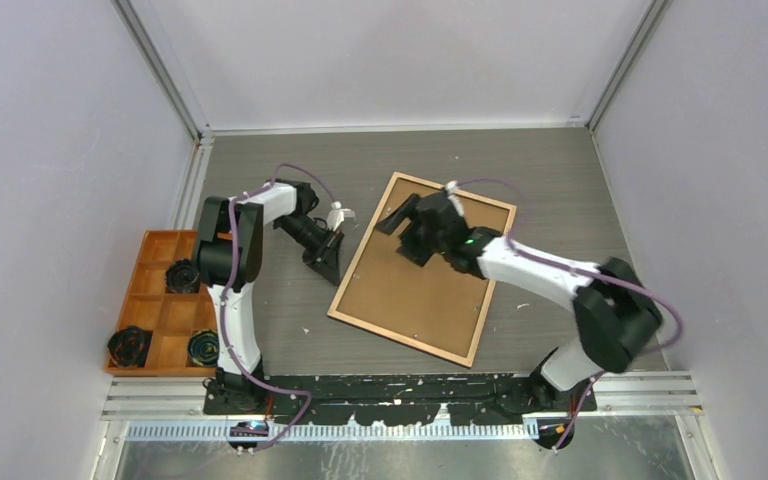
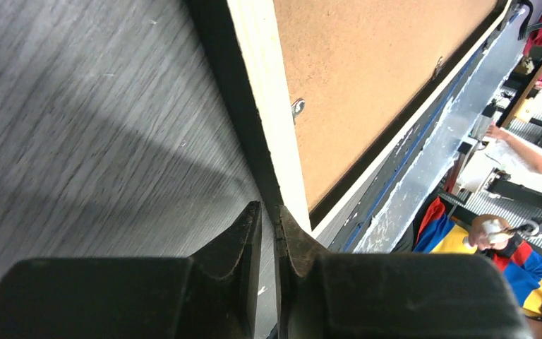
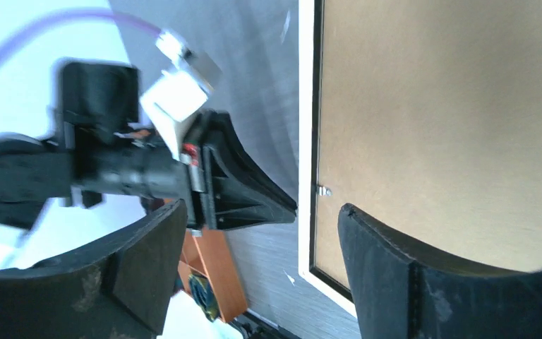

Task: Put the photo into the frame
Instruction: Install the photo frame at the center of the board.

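Note:
The frame [image 1: 360,246] lies face down on the table, its light wood back up, with a plain brown backing board [image 1: 415,290] sitting inside it. The photo is not in view. My left gripper [image 1: 329,268] is at table level against the outer side of the frame's left rail [image 2: 275,106]. Its jaws are shut to a thin slit with nothing between them [image 2: 269,214]. My right gripper [image 1: 403,235] hovers open and empty over the far part of the board [image 3: 452,106], near the left rail [image 3: 306,106]. Its fingertips [image 3: 353,219] stand wide apart.
An orange compartment tray [image 1: 155,245] holding black tape rolls stands at the table's left edge. Small metal clips [image 2: 297,108] hold the board at the rail. Grey walls close in the back and sides. The arm bases stand along the near edge.

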